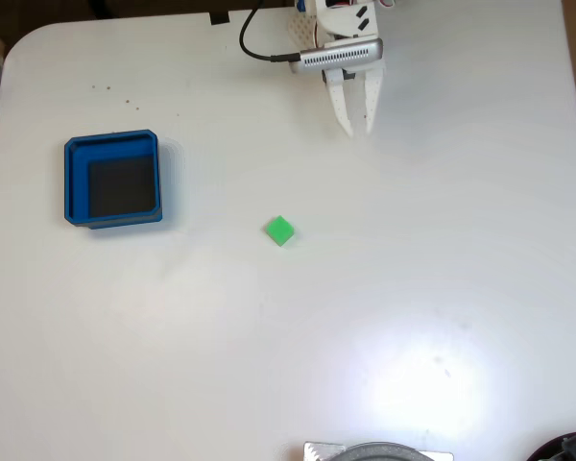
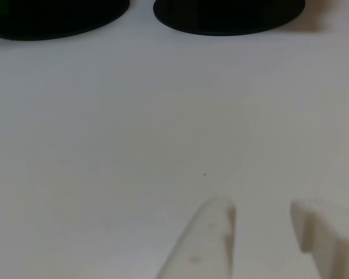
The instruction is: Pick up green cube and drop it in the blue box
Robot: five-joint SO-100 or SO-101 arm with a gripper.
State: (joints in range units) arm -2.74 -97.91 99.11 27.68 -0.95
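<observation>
In the fixed view the green cube [image 1: 279, 230] lies alone on the white table, near the middle. The blue box [image 1: 110, 143], a square tray with a dark floor, sits at the left, well apart from the cube. My gripper [image 1: 358, 128] hangs at the top of this view, up and to the right of the cube, fingers pointing down the picture. In the other view the gripper [image 2: 262, 206] comes in from the bottom edge. Its two white fingertips [image 2: 218, 218] stand a little apart over bare table, with nothing between them.
A black cable [image 1: 252, 43] curls behind the arm at the top. A grey round object [image 1: 379, 451] sits at the bottom edge and a dark thing [image 1: 571, 447] at the bottom right corner. Two dark round shapes [image 2: 230, 14] lie ahead in the other view.
</observation>
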